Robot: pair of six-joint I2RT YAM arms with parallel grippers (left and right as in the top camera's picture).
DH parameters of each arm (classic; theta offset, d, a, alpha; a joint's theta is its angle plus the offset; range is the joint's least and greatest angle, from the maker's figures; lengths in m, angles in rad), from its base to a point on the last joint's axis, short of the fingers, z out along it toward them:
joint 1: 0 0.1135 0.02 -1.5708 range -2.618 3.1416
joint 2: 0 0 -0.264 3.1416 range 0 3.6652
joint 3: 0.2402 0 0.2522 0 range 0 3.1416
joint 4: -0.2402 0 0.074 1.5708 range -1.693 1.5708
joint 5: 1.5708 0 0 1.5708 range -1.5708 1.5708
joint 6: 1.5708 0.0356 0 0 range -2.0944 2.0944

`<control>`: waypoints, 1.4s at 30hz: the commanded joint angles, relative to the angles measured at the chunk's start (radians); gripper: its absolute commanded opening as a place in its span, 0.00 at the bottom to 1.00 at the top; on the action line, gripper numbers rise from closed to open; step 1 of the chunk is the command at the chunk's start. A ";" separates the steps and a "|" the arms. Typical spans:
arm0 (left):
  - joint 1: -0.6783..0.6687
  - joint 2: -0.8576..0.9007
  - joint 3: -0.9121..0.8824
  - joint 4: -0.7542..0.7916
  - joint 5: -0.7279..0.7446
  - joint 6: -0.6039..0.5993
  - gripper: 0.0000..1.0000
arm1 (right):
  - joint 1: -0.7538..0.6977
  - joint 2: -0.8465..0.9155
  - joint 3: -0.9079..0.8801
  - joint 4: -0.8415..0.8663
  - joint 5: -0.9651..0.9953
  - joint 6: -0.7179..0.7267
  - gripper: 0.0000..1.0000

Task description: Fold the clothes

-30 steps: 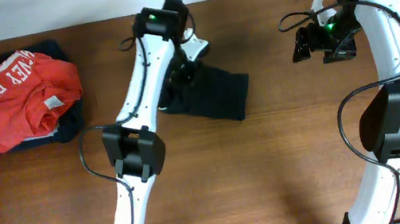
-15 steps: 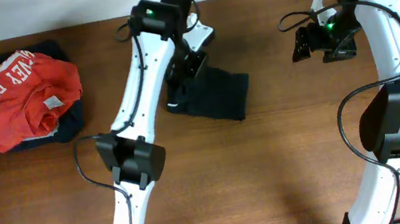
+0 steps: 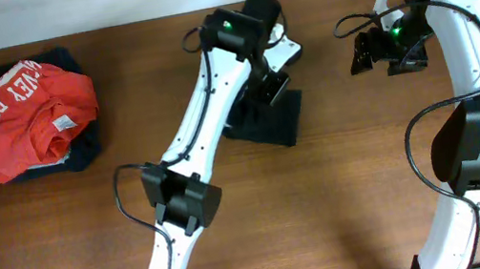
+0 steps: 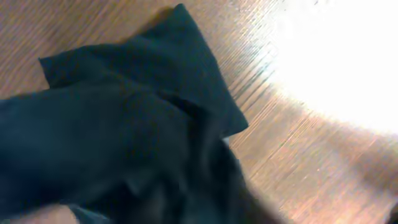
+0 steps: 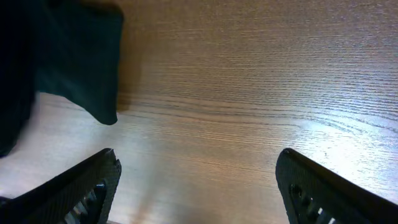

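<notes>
The black clothes [image 3: 267,122] lie bunched on the wooden table at the middle back. My left gripper [image 3: 274,79] sits over their far edge. In the left wrist view the black fabric [image 4: 124,124] fills the left and bottom right up to the camera and hides the jaws, which are opening to let it go. My right gripper [image 3: 364,52] hangs open and empty above bare wood to the right of the clothes. Its two fingers are wide apart in the right wrist view [image 5: 196,186], where a corner of the black fabric [image 5: 78,68] shows at the upper left.
A crumpled orange-red shirt with white lettering [image 3: 28,110] lies on a navy-blue garment [image 3: 81,156] at the far left. The table's back edge [image 3: 107,27] runs along the top, close behind both grippers.
My left arm has swung right, drawing the left part of the black clothes over toward the right, so the pile is narrower. The right arm has not moved.
</notes>
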 commanded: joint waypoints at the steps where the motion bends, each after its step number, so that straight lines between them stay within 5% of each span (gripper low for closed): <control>1: -0.009 0.034 -0.006 0.004 -0.011 -0.002 0.98 | -0.005 0.003 -0.008 -0.002 0.009 -0.003 0.83; 14: 0.008 0.023 0.028 0.048 -0.003 -0.050 0.99 | -0.044 0.003 -0.007 0.005 -0.091 -0.003 0.83; 24: 0.266 -0.138 0.281 0.090 -0.003 -0.243 0.99 | 0.084 0.003 -0.008 0.073 -0.186 -0.035 0.82; 34: 0.459 -0.170 0.307 0.032 0.072 -0.299 0.99 | 0.323 0.018 -0.079 0.362 -0.016 0.269 0.75; 42: 0.467 -0.170 0.306 0.014 0.065 -0.296 0.99 | 0.376 0.091 -0.107 0.444 0.009 0.298 0.68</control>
